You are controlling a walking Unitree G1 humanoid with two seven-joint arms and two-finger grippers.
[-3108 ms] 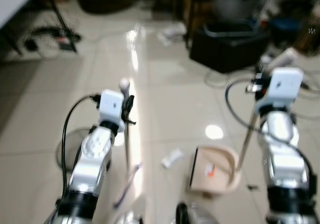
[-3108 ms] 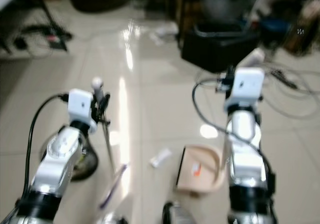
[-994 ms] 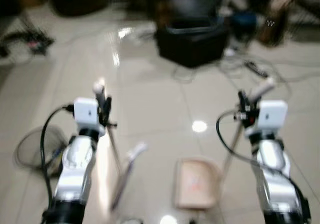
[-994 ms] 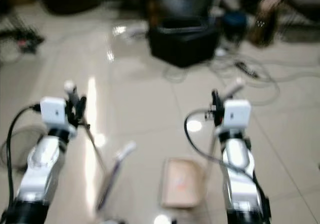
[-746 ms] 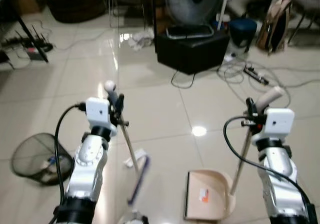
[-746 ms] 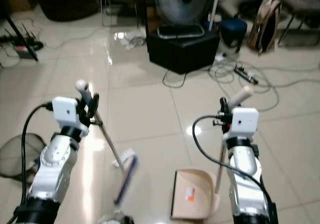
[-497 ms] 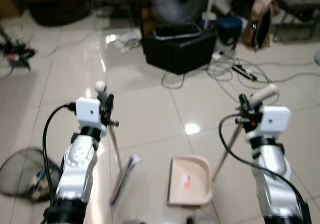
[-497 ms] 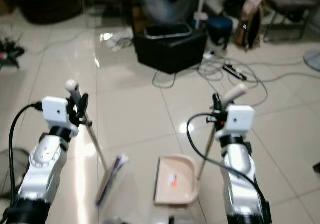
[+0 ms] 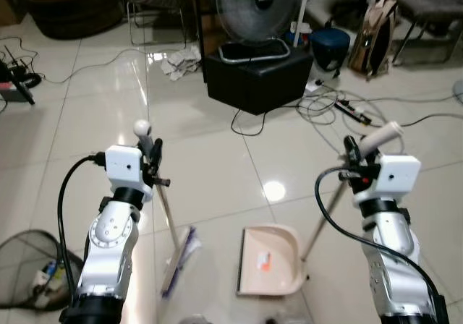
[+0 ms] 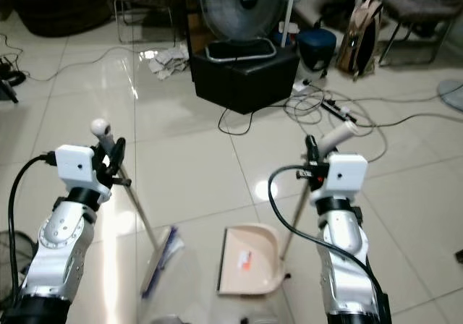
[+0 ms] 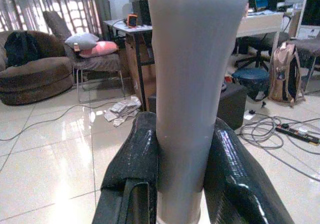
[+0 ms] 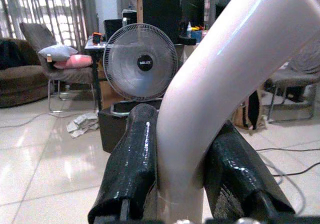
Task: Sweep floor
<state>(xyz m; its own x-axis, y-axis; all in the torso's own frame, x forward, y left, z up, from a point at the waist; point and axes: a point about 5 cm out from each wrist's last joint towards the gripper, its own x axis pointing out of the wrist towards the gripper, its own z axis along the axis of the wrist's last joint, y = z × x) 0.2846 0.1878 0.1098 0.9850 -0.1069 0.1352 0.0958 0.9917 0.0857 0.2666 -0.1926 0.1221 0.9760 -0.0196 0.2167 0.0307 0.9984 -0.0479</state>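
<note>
Only text-like mark: small white brand badge on the dark hub of the standing fan, far centre of the room, letters too small to read. Orange-and-white label on the dustpan on the near floor, its print can't be made out either. No other text, numbers or signs readable.
</note>
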